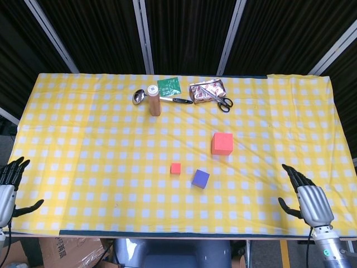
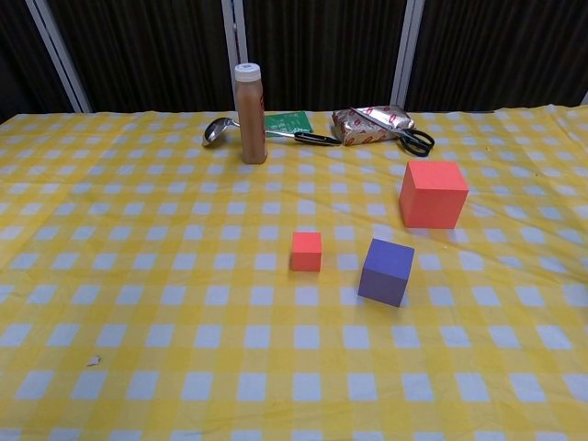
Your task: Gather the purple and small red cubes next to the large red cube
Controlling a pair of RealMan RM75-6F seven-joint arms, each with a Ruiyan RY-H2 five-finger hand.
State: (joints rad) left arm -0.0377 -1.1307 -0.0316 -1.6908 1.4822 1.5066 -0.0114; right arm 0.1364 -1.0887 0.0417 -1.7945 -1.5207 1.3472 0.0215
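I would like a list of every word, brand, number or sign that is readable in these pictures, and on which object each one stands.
No text can be read in either view.
green packet: some pale print, too small to read.
silver snack pouch: red and white markings, too blurred to read.
brown bottle: red print at its right edge, too small to read.
large red cube, small red cube, purple cube: plain faces, no markings.
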